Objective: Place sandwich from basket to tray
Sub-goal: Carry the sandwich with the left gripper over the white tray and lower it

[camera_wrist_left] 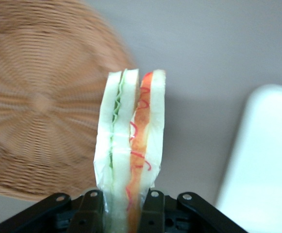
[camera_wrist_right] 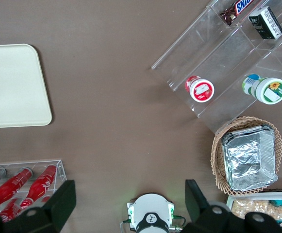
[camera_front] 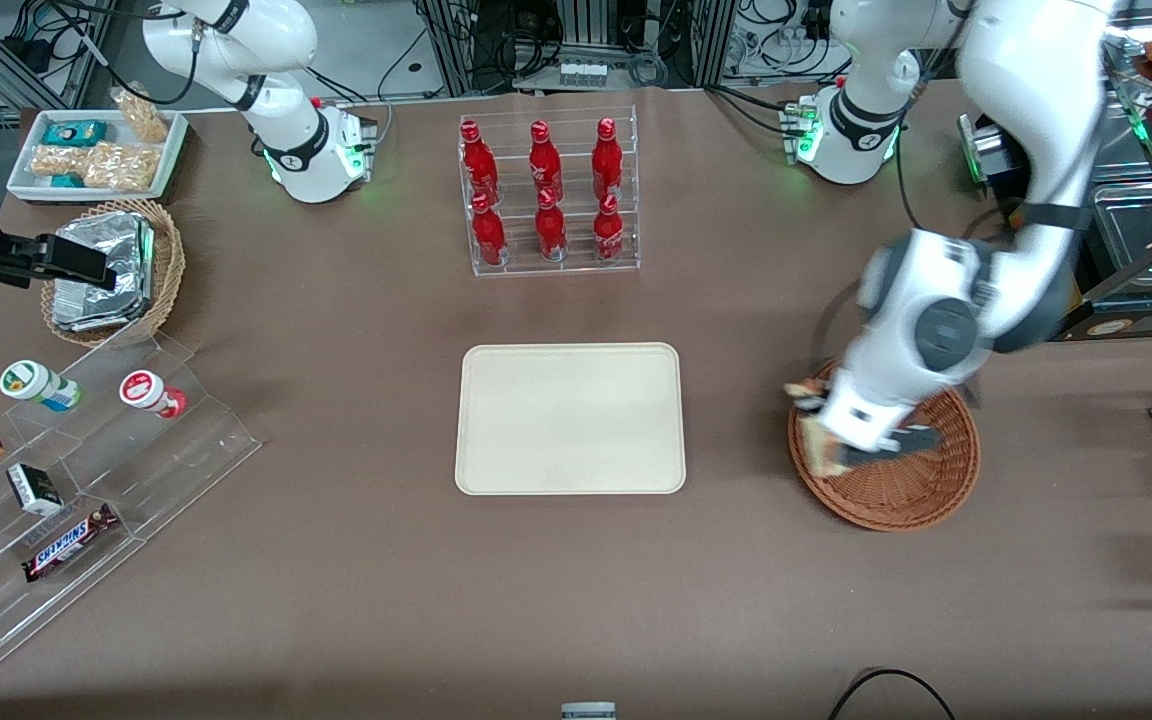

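Observation:
My left gripper (camera_front: 826, 445) is shut on the sandwich (camera_wrist_left: 131, 145), a wedge of pale bread with green and orange-red layers, and holds it above the reddish-brown wicker basket (camera_front: 911, 490) at the basket's edge toward the tray. In the front view the sandwich (camera_front: 818, 448) shows partly under the wrist. The basket (camera_wrist_left: 34, 111) also shows in the left wrist view, with nothing lying in the part I see. The cream-beige tray (camera_front: 570, 418) lies bare in the middle of the table, and its corner (camera_wrist_left: 262, 165) shows in the left wrist view.
A clear rack of red bottles (camera_front: 547, 195) stands farther from the camera than the tray. A tan basket with foil packets (camera_front: 116, 270), a white snack tray (camera_front: 96, 152) and a clear stepped stand of snacks (camera_front: 66, 480) are toward the parked arm's end.

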Available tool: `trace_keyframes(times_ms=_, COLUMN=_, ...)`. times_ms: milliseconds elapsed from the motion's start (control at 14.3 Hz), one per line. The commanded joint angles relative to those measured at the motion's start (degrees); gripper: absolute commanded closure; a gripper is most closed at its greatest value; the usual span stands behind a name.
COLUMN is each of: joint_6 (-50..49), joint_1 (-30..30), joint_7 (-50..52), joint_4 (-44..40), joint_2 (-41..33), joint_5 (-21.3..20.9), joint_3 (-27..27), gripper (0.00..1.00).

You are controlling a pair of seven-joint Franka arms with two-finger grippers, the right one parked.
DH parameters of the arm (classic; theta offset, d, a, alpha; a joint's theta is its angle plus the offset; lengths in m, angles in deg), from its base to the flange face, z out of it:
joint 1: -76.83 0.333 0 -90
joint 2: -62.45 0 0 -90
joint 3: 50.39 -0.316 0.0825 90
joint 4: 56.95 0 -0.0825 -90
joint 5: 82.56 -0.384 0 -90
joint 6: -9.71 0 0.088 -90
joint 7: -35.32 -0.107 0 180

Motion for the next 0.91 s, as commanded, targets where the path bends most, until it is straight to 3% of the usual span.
trace_keyframes(times_ms=0, joint_6=-1.23, joint_1=-6.81, joint_7=-0.20, joint_4=-5.68, joint_2=4.36, joint_5=0.14, joint_3=-0.36, gripper=0.85)
trace_keyframes(times_ms=280, joint_6=-1.31, joint_1=-17.01, joint_7=8.32, joint_4=-18.06, joint_2=15.95, joint_5=-0.82, joint_3=-0.62, gripper=0.84)
trace_keyframes(times_ms=490, joint_6=-1.32, joint_1=-20.37, joint_7=10.16, joint_4=-23.27, joint_2=20.45, joint_5=-0.83, joint_3=-0.80, gripper=0.83)
trace_keyframes(times_ms=560, joint_6=-1.32, joint_1=-20.98, joint_7=11.13, joint_4=-24.15, joint_2=21.33, joint_5=-0.91, joint_3=-0.80, gripper=0.79)
trace_keyframes(times_ms=840, joint_6=-1.31, joint_1=-24.41, joint_7=20.35, joint_4=-29.15, joint_2=26.16, joint_5=-5.30, joint_3=-1.59, gripper=0.77)
